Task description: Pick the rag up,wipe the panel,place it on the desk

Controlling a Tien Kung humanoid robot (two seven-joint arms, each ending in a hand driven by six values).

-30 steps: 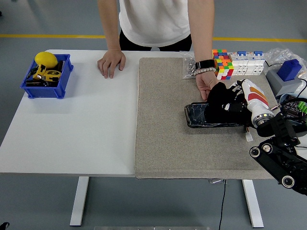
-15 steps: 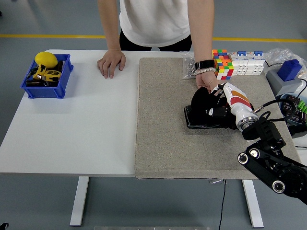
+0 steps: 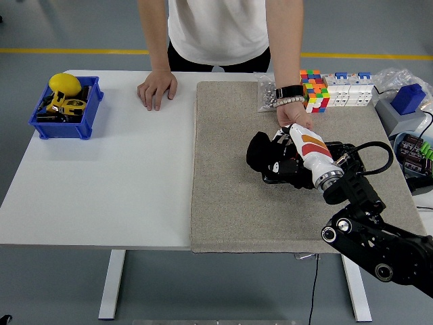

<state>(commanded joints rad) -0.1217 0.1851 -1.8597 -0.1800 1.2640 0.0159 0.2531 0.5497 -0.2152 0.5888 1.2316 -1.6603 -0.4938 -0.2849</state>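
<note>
My right hand (image 3: 279, 160) is shut on a black rag (image 3: 258, 152) and presses it on the left end of the dark glossy panel (image 3: 270, 179), which lies on the grey mat (image 3: 230, 196). My forearm covers most of the panel. A person's hand (image 3: 296, 118), with a watch on the wrist, rests at the panel's far edge. The person's other hand (image 3: 157, 88) lies flat on the white table (image 3: 115, 176). My left arm is out of view.
A blue bin (image 3: 66, 112) with a yellow object (image 3: 64, 83) stands at the far left. A colourful cube (image 3: 313, 90), white blocks (image 3: 348, 91), a plastic bag (image 3: 265, 95) and a blue-grey device (image 3: 406, 108) with cables stand at the back right.
My right hand has slid the rag leftward across the panel, from its right part to its left end. The person's hands have stayed in place.
</note>
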